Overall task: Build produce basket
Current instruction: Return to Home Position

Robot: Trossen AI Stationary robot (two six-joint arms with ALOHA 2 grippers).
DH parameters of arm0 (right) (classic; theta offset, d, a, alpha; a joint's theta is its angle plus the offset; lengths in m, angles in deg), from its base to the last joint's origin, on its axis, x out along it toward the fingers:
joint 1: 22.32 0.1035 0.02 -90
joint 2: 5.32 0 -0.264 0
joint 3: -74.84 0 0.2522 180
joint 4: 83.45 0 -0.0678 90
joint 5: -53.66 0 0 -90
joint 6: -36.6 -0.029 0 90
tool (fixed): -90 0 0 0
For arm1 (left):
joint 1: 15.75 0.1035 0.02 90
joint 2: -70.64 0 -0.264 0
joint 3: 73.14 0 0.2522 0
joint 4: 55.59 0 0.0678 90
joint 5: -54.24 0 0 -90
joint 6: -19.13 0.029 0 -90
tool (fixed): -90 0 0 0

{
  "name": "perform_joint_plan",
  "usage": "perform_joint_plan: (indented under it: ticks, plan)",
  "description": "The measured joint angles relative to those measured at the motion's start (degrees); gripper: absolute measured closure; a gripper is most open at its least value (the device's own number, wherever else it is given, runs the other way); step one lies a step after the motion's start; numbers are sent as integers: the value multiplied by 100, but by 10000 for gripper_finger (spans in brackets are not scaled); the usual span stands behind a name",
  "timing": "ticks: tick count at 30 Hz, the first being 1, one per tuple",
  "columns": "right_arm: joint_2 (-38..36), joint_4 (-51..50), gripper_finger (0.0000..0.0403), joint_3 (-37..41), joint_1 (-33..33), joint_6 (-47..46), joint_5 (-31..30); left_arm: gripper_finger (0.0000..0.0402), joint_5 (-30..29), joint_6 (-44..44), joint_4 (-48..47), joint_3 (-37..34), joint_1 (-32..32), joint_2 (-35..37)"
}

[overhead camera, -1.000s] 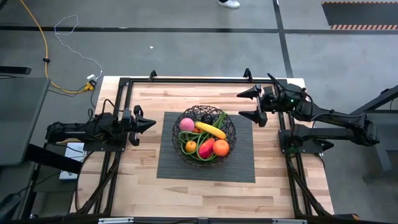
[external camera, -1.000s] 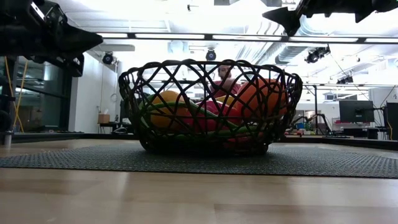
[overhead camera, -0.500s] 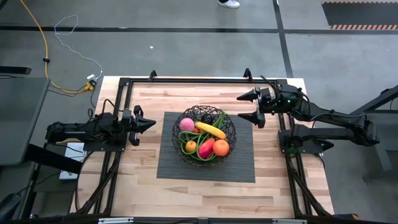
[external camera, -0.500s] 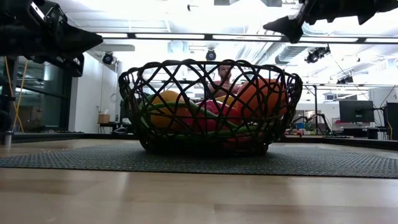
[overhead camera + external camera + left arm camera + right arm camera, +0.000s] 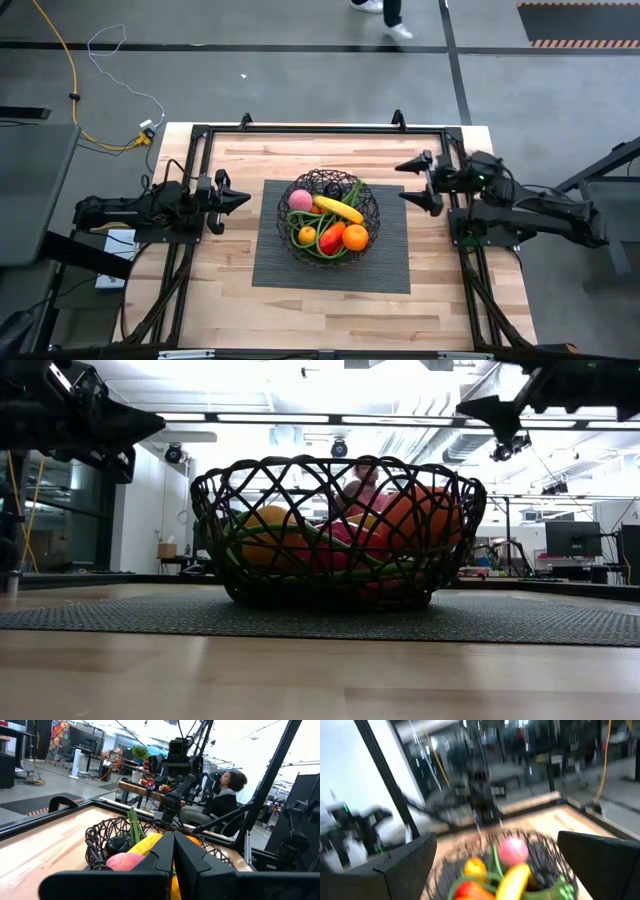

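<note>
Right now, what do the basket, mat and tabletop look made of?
Basket: thin black wire, probably coated metal; open criss-cross weave, see-through.
Mat: dark woven fabric or vinyl, matte; fine parallel ribs.
Tabletop: pale wood, butcher-block style; visible plank seams, slight sheen.

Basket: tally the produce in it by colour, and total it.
Pink: 1, peach
Yellow: 1, banana
Orange: 3, large orange, small orange and a partly hidden piece
Red: 1, pepper
Green: 1, bunch of beans
Dark: 1, round fruit
Total: 8
</note>
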Motion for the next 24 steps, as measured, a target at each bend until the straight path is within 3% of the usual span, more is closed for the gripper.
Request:
perform_joint_plan:
  ticks: [5, 11, 14, 18, 24]
  plan:
    - [-452, 254, 6, 558, 0, -368, -92, 401, 2, 0, 0, 0, 0, 0]
    - [-469, 352, 10, 732, 0, 368, -158, 401, 2, -2, 0, 2, 0, 0]
    - [-469, 390, 34, 732, 24, 509, -256, 401, 2, -1, 0, 2, 0, 0]
    - [-473, 386, 125, 732, 250, 576, -388, 401, 2, -1, 0, 2, 0, 0]
    - [-476, 389, 366, 732, 824, 808, -373, 401, 2, -2, 0, 2, 0, 1]
